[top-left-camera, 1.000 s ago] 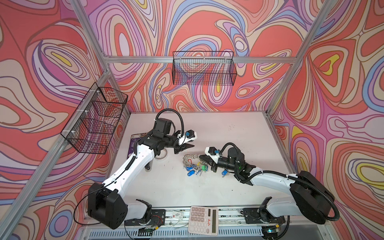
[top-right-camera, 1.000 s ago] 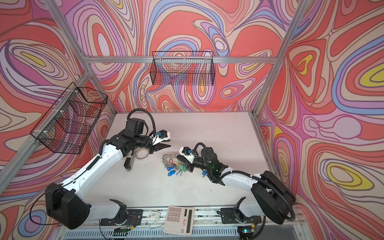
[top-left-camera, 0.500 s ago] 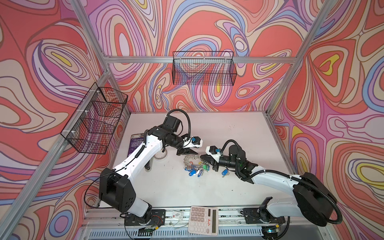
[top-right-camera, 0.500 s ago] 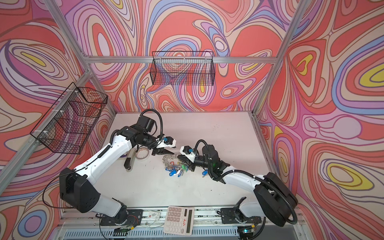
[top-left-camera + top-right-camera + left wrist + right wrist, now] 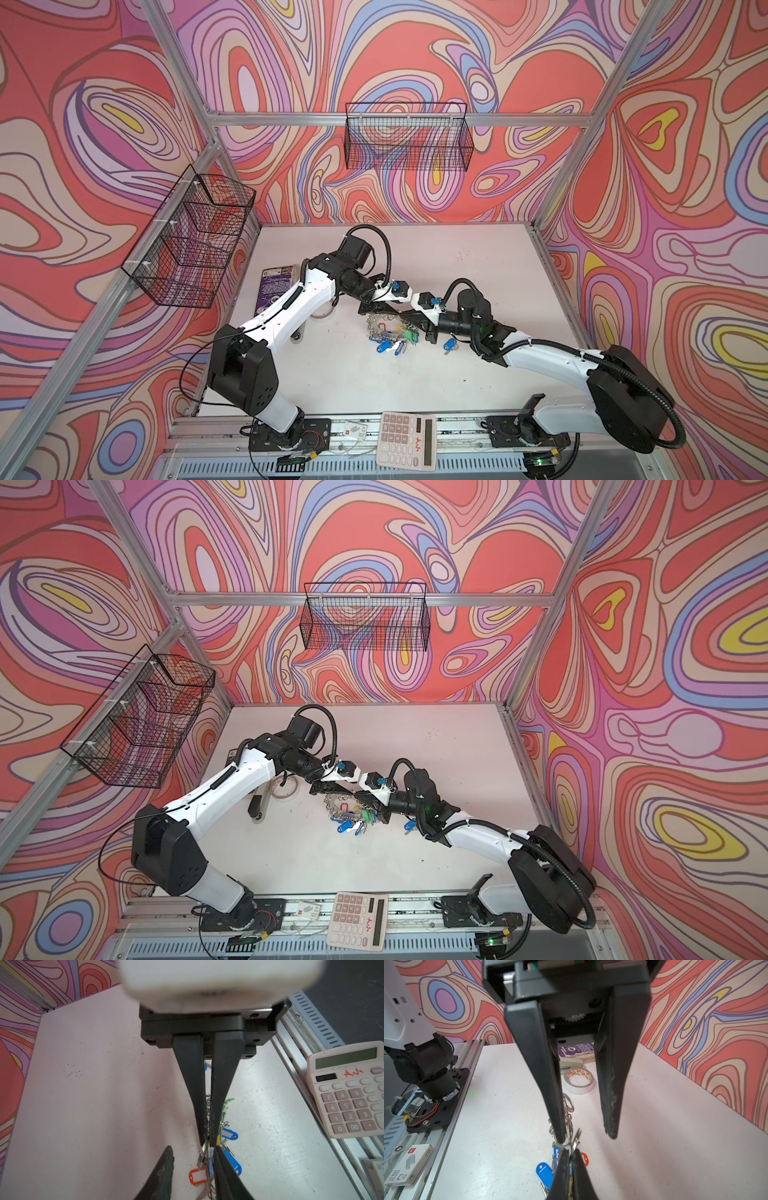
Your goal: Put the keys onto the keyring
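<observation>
Tightly, on the right gripper (image 5: 207,1142) the jaws were pressed together, pinching a small split ring (image 5: 202,1153) at their very tips; whether that ring belonged to a key or to the rim of the keyring (image 5: 372,328) could not be told. On the left gripper (image 5: 586,1138) the jaws were spread, meeting the right one tip to tip. One of its fingers (image 5: 553,1105) lay against a string of small metal rings while the other stood clear of them. The keyring was on the white desk (image 5: 457,382), near its middle, under the tips of both grippers. A red tag (image 5: 197,1176) showed close to the pinched ring. The keys (image 5: 390,345) were bunched against the keyring's near edge, their blue, green and yellow tags touching one another. One more blue-tagged key (image 5: 449,345) lay apart from the bunch, beside the right arm's wrist. Farther out on the left, a tape roll (image 5: 578,1089) lay on the desk near the left arm, and beyond it a purple box (image 5: 274,286) sat by the left wall. A pale calculator (image 5: 407,440) rested on the front rail, and a small white box (image 5: 406,1163) lay on that rail too. A black wire basket (image 5: 191,241) hung on the left wall and another wire basket (image 5: 409,143) on the back wall
</observation>
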`<move>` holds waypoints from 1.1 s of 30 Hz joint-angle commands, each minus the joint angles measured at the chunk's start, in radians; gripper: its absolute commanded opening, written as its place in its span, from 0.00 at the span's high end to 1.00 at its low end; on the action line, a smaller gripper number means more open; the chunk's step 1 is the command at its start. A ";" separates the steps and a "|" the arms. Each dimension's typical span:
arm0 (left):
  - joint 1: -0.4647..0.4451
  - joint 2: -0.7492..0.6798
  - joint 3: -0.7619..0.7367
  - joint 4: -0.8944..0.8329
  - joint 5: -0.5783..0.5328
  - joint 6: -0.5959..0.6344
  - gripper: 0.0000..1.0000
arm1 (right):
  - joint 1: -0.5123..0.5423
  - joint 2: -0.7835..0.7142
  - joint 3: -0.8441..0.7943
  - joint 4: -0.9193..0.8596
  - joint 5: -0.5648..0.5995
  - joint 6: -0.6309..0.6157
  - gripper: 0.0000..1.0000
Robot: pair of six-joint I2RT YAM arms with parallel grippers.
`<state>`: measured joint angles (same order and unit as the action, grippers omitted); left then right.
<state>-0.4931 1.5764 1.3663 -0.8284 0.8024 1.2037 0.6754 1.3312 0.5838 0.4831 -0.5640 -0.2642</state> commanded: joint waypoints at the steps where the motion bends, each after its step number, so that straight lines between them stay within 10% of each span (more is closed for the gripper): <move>1: -0.007 0.017 0.024 -0.035 -0.016 0.022 0.68 | -0.003 -0.030 0.029 0.037 -0.018 -0.018 1.00; 26: -0.085 0.034 0.019 -0.078 -0.121 0.038 0.92 | -0.003 -0.033 0.036 0.030 -0.017 -0.026 1.00; 33: -0.094 0.017 -0.017 -0.059 -0.178 0.045 0.79 | -0.005 -0.032 0.035 0.028 -0.019 -0.027 1.00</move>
<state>-0.5598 1.5944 1.3819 -0.8562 0.7040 1.2125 0.6674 1.3312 0.5835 0.4068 -0.5655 -0.2741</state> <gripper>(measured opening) 0.198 0.049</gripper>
